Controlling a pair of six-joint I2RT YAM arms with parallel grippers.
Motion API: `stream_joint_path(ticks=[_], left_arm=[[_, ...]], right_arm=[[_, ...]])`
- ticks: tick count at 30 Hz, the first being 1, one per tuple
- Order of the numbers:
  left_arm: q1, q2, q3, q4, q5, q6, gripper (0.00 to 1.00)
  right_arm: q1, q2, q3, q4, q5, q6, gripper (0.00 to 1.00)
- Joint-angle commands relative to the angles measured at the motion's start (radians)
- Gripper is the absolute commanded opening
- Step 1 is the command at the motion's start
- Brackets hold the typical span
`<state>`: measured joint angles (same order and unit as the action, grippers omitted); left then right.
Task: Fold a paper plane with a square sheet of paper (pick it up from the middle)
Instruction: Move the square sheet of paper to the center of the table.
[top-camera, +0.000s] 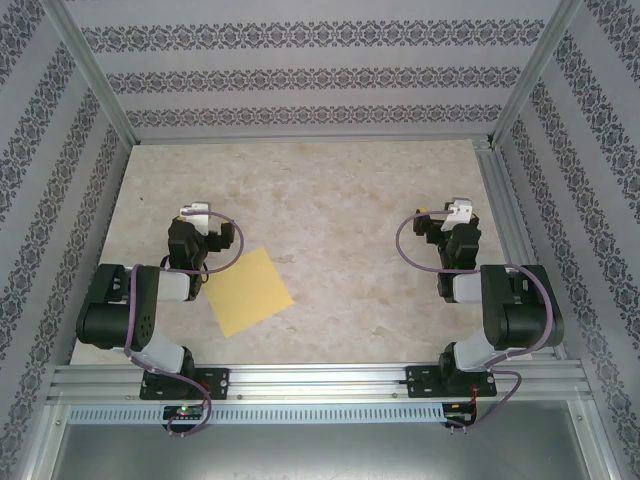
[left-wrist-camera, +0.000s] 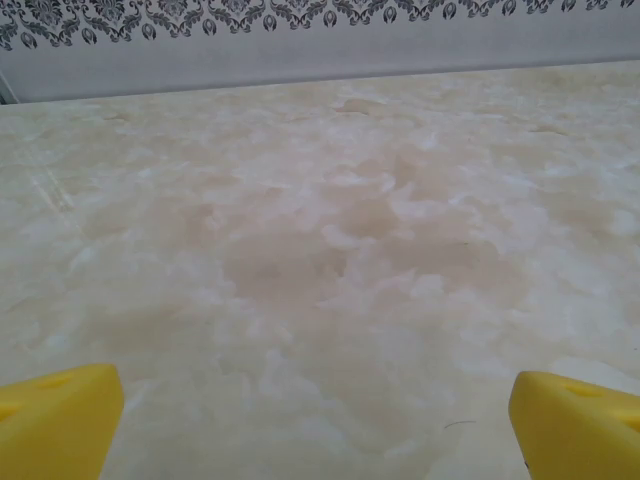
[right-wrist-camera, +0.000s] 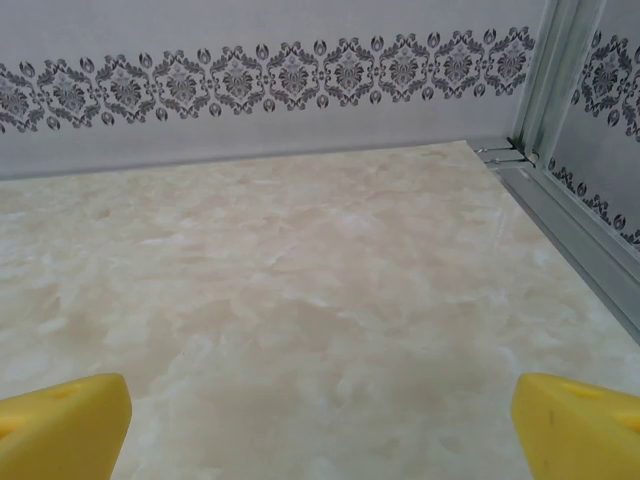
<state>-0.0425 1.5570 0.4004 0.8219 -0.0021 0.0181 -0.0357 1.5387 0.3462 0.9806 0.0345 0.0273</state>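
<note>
Sheet: the square sheet of paper (top-camera: 249, 291) is being seen base-side, inward of the left tool (top-camera: 197, 213).
Tools: both are being held spread.

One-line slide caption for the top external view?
Yellow square sheet of paper lies flat on the table near the left pincer; right pincer empty.

I see the paper (top-camera: 250, 291) lying flat on the table (top-camera: 330, 180), in the left half, close to the near edge. It is just to the right of the left arm (top-camera: 130, 300). The left gripper (top-camera: 200, 213) is a bit farther back than the paper. The right gripper (top-camera: 457, 212) is well apart from the paper, on the right side, near the side rail (top-camera: 505, 200). Both arms stand on the front rail (top-camera: 320, 380). Walls (top-camera: 300, 80) stand behind, left and right.
</note>
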Motion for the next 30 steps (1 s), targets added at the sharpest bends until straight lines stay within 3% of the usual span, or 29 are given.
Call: stream_joint_path(ticks=[1, 24, 26, 30], left_arm=[[-0.01, 0.001, 0.023, -0.007, -0.002, 0.013, 1.0], [-0.01, -0.002, 0.019, 0.0, -0.005, 0.013, 1.0], [-0.01, -0.029, 0.046, -0.072, -0.025, 0.004, 1.0], [-0.01, -0.102, 0.22, -0.441, -0.077, -0.022, 1.0]], right_arm=[[-0.01, 0.001, 0.013, 0.023, -0.024, 0.001, 0.98], [-0.008, -0.002, 0.002, 0.056, -0.017, 0.002, 0.98], [-0.006, -0.025, -0.043, 0.095, -0.001, 0.005, 0.98], [0.012, -0.136, -0.049, -0.007, 0.094, 0.003, 0.98]])
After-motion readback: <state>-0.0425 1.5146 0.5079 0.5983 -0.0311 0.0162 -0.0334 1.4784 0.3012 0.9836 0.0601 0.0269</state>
